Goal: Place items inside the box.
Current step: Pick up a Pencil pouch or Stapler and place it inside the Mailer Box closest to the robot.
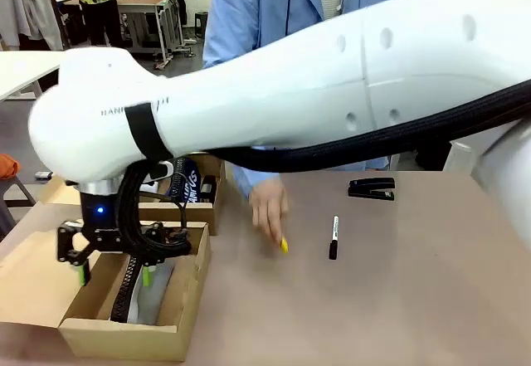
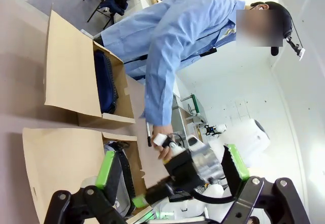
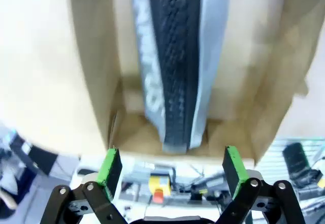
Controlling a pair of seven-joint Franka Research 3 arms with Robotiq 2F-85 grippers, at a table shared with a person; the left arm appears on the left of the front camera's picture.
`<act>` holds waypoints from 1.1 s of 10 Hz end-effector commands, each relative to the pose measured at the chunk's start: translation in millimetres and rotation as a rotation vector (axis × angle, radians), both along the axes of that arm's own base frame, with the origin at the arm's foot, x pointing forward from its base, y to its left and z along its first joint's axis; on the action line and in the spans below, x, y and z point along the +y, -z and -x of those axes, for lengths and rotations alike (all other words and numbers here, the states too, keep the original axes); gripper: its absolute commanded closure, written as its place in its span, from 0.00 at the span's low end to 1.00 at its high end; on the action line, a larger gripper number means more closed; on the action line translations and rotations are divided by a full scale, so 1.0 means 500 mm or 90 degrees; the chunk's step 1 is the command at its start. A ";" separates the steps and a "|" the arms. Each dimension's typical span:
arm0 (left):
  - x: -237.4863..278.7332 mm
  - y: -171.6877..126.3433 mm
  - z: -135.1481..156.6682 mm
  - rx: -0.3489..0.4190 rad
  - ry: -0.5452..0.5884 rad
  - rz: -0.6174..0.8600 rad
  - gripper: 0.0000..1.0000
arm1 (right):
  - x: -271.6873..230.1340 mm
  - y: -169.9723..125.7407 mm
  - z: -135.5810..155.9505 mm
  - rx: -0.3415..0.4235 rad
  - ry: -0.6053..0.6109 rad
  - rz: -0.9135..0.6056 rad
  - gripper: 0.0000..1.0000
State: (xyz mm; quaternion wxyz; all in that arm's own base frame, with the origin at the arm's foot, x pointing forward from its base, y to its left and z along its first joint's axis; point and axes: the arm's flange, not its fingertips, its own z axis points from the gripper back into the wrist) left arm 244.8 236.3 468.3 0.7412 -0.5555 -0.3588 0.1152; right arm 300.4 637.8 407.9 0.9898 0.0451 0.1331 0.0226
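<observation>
A: Where is the grey pouch (image 1: pixel 162 295) found?

B: In the box (image 1: pixel 124 337) at the left, beneath the right pincer (image 1: pixel 114 273), whose jaws are spread and empty. The left pincer (image 2: pixel 172 165) is spread too.

A: What could be upset?

B: A box wall might be snagged as the arm is raised. Further right, the person's hand (image 1: pixel 267 208) at the yellow knife (image 1: pixel 284 246) could be struck. The marker (image 1: pixel 333 237) and stapler (image 1: pixel 372 188) lie clear.

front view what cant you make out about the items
grey pouch: front view, mostly hidden behind the right pincer; blurred in the right wrist view.
navy pouch: front view, lettering partly cut off by the right arm.
yellow knife: front view, only a tip shows under the person's hand.
</observation>
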 end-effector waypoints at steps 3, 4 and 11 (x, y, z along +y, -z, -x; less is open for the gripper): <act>-0.003 0.000 0.000 -0.019 0.000 0.002 0.00 | -0.101 -0.079 0.223 0.194 -0.243 0.056 0.00; -0.003 0.000 0.000 -0.019 0.000 0.002 0.00 | -0.143 -0.094 0.250 0.190 -0.250 0.055 0.00; -0.003 0.000 0.000 -0.019 0.000 0.002 0.00 | -0.297 -0.179 0.183 0.108 -0.127 -0.122 0.00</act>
